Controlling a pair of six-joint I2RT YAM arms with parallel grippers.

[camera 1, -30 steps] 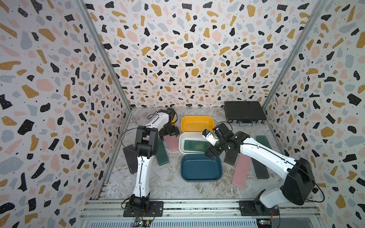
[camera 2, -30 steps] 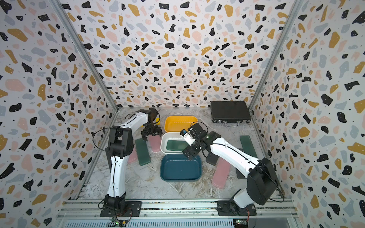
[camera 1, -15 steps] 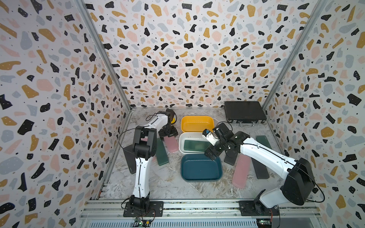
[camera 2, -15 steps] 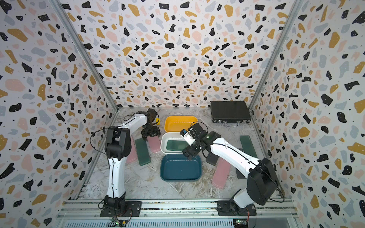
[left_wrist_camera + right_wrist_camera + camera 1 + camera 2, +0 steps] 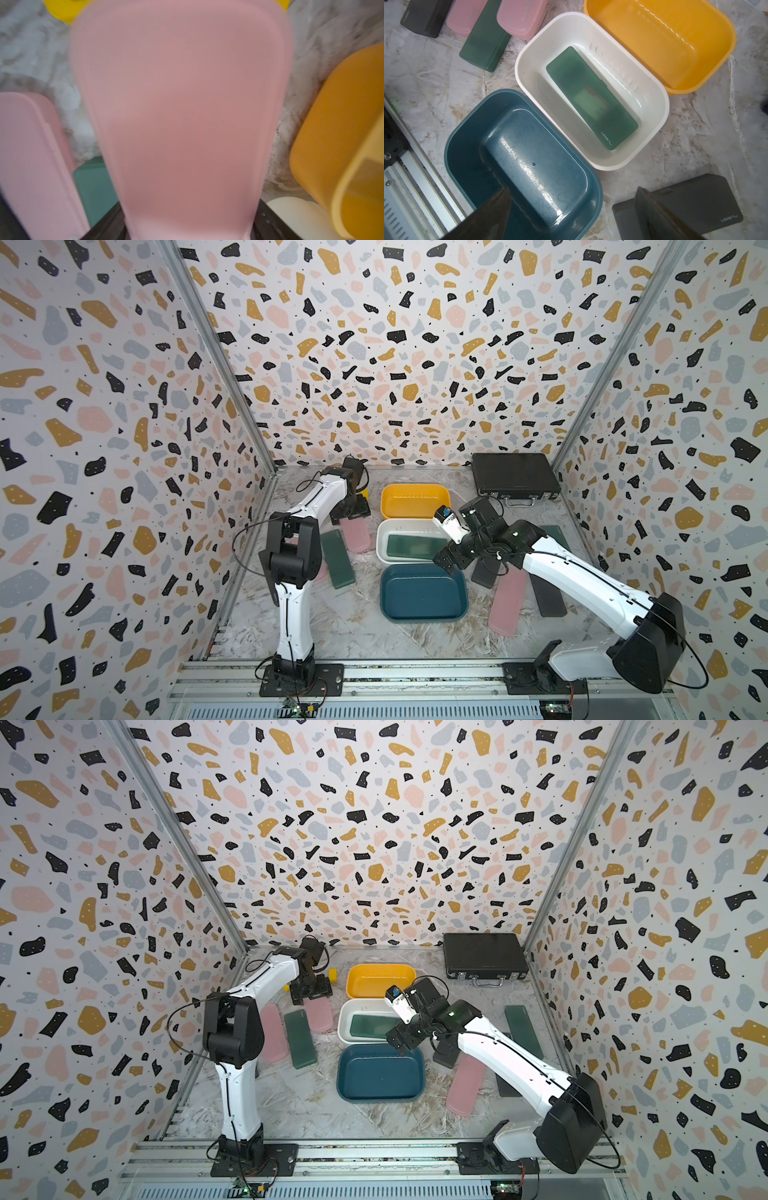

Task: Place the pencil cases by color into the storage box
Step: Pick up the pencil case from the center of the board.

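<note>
At nine o'clock of yellow bin (image 5: 415,488), left gripper (image 5: 350,511) pinching pink pencil case (image 5: 355,535).
Over teal bin (image 5: 419,597), right gripper (image 5: 448,562) spread wide.

Printed "nusign", small and pale, near an end corner of the green pencil case (image 5: 591,97) inside the white bin (image 5: 652,108); likewise near a corner of the charcoal pencil case (image 5: 695,197). Fainter on the pink pencil case (image 5: 521,18), unreadable.

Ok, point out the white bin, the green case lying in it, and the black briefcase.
white bin (image 5: 643,83), right wrist view, inner wall.
green case (image 5: 591,97), right wrist view, top face centre.
black briefcase (image 5: 513,472), in a top view, lid centre.
</note>
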